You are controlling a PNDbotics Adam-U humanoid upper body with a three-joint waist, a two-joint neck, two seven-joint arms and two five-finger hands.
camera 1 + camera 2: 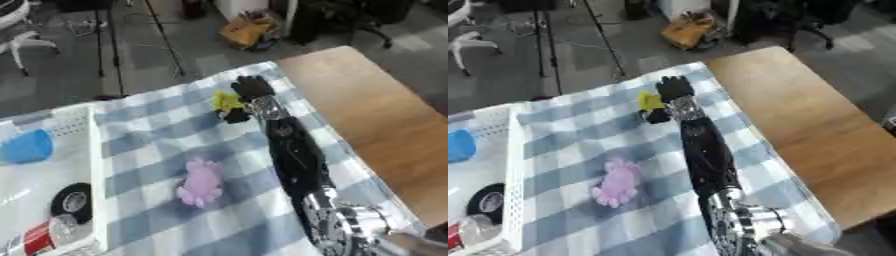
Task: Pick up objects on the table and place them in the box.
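Right robot hand [249, 95] around yellow object [226, 100], near cloth edge [278, 75].

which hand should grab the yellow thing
Right. The right hand is already at the yellow object, far on the checked cloth; whether it grips is unclear. The left hand isn't in view.

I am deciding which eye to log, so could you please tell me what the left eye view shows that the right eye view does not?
The left eye view shows more of the red item in the white box's near corner, plus more of the blue object.

Both views show floor past the wooden table's right edge.

Both show the right hand at the yellow object, and the pink toy on the checked cloth.
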